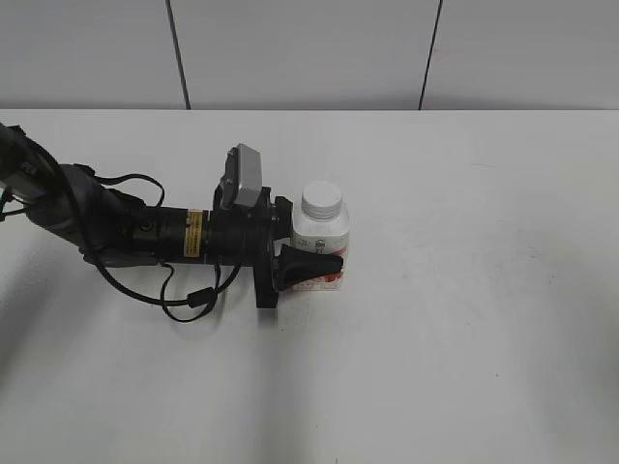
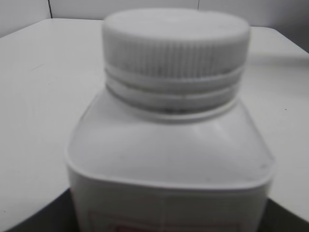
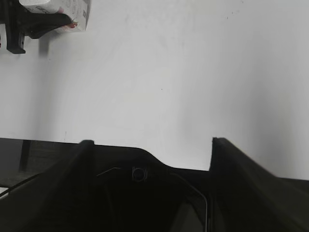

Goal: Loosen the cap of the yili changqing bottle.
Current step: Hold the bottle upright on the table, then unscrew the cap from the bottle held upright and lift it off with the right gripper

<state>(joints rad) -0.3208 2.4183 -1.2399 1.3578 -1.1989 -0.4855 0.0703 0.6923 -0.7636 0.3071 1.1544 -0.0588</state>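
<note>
The yili changqing bottle (image 1: 324, 234) stands upright on the white table, white with a pink-red label. Its white ribbed cap (image 1: 322, 199) sits on the neck. My left gripper (image 1: 309, 265) reaches in from the left and is shut on the bottle's body below the shoulders. The left wrist view is filled by the bottle (image 2: 169, 159) and cap (image 2: 176, 43), with dark jaw edges at the bottom corners. My right gripper (image 3: 150, 145) is open and empty over bare table. It is far from the bottle (image 3: 72, 9), which shows at the top left of the right wrist view.
The white table (image 1: 484, 319) stretches around the bottle. A grey panelled wall (image 1: 309, 48) runs behind the table's far edge. The left arm and its black cables (image 1: 184, 300) lie low across the left of the table. The right arm does not show in the exterior view.
</note>
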